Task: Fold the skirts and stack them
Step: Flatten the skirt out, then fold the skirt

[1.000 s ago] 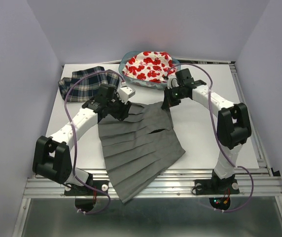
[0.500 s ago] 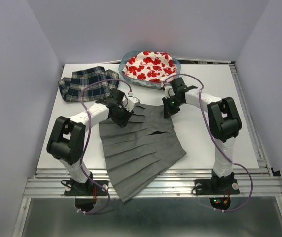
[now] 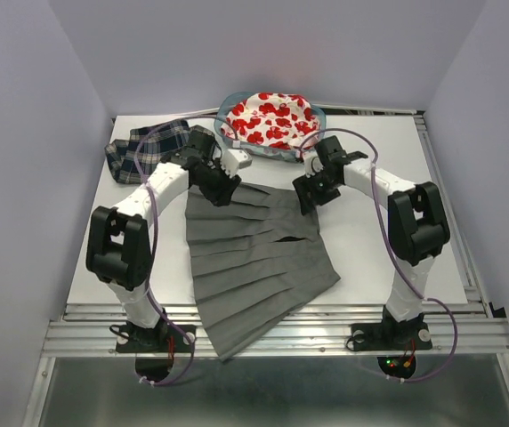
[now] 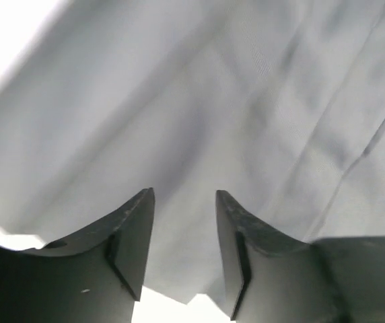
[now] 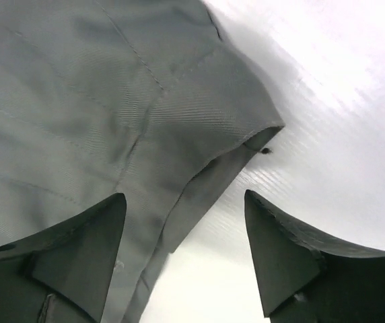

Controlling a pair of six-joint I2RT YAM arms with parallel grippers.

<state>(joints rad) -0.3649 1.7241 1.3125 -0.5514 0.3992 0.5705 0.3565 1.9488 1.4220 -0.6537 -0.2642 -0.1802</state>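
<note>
Three lilac walls [image 3: 23, 133] enclose white table [image 3: 370, 249]. We see left gripper [image 4: 184, 195], right gripper [image 5: 184, 196] w/ jaws apart over grey skirt [image 3: 254, 258]; plaid skirt [image 3: 134, 153] pt. hidden by left arm [image 3: 161, 184].

Got plain mid-grey all over the pleated skirt [image 3: 254, 258], no print, just darker shading along the folds. Navy, green and white plaid on the checked skirt [image 3: 143, 151], red blotches on white for the printed skirt [image 3: 268, 117], teal-ish rim on the basket [image 3: 225, 105]. White table [image 3: 370, 249], pale lavender walls [image 3: 32, 133], and white links with black joints on the left arm [image 3: 161, 182] and right arm [image 3: 375, 182].
</note>
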